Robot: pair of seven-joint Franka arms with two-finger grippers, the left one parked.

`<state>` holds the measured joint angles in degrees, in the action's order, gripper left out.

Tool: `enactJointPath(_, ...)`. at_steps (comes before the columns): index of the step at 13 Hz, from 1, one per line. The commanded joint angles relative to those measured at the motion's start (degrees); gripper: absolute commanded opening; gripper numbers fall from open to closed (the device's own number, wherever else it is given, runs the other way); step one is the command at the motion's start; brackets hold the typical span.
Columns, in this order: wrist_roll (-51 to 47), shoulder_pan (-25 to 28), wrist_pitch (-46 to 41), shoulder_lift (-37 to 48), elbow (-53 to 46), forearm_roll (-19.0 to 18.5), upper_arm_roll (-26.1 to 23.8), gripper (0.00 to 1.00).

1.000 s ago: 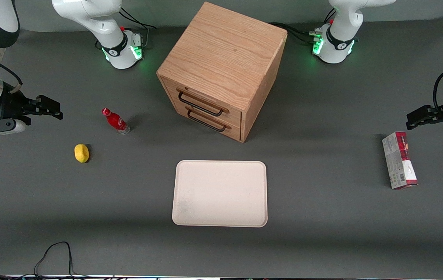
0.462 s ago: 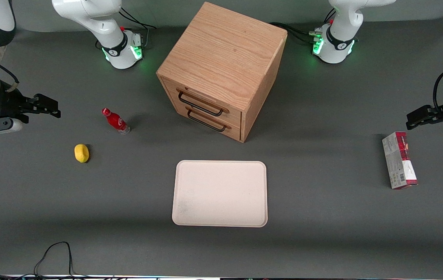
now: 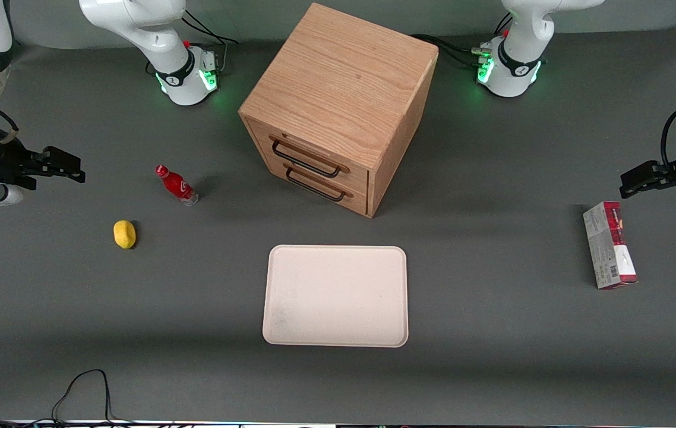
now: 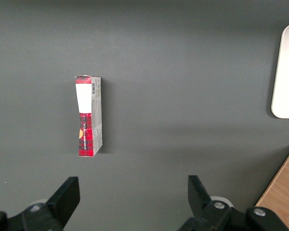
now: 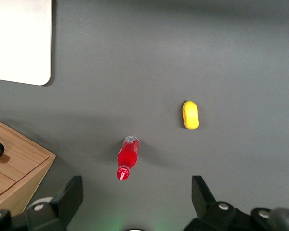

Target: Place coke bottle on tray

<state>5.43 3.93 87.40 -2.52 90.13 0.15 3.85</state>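
— Front view first: where's the coke bottle [image 3: 176, 185]?
— Standing on the grey table [image 3: 492, 333], cap tipped a little away from the cabinet, clear base down. Well apart from the tray [image 3: 335, 295], toward the working arm's end of the table. Farther from the front camera than the tray. Touched by nothing.

— And the tray?
— Flat on the table, bare, nearer the front camera than the wooden cabinet [image 3: 338, 107], roughly in front of its two drawers.

— Anything close to the bottle?
— One lemon [image 3: 125, 233], near it but not touching, nearer the front camera and a bit more toward the working arm's end. Shown from the right wrist too: bottle [image 5: 127, 157] and lemon [image 5: 190, 115] apart on bare table, tray corner [image 5: 19, 41] and cabinet edge [image 5: 14, 168] further off.

— Gripper?
— Up in the air at the working arm's end of the table [image 3: 70, 169], well apart from the bottle, pointing toward it. Fingers spread wide, holding nothing; same seen from the wrist [image 5: 137, 197], with the bottle between the two fingers [image 5: 70, 195] but clear of them.

— Anything else?
— Red-and-grey carton [image 3: 609, 244] lying toward the parked arm's end, also seen from the left wrist [image 4: 89, 116].
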Motion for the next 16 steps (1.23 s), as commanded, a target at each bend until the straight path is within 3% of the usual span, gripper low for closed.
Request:
enactJointPath(1, 0.55, -0.15, -1.36, -1.09, -3.38, 0.46, 0.37, 1.0)
enactJointPath(9, 1.25, 0.29, -1.54, 0.05, 2.66, 0.9, 2.13, 1.0)
enactJointPath(11, 0.64, 0.81, 0.9, 5.82, 10.11, 0.9, 2.13, 1.0)
enactJointPath(13, -2.16, 5.36, 2.86, 11.36, 17.42, 0.73, 1.95, 1.0)
enactJointPath(16, -3.84, 7.05, 6.18, 26.02, 33.75, 0.55, 1.34, 1.0)
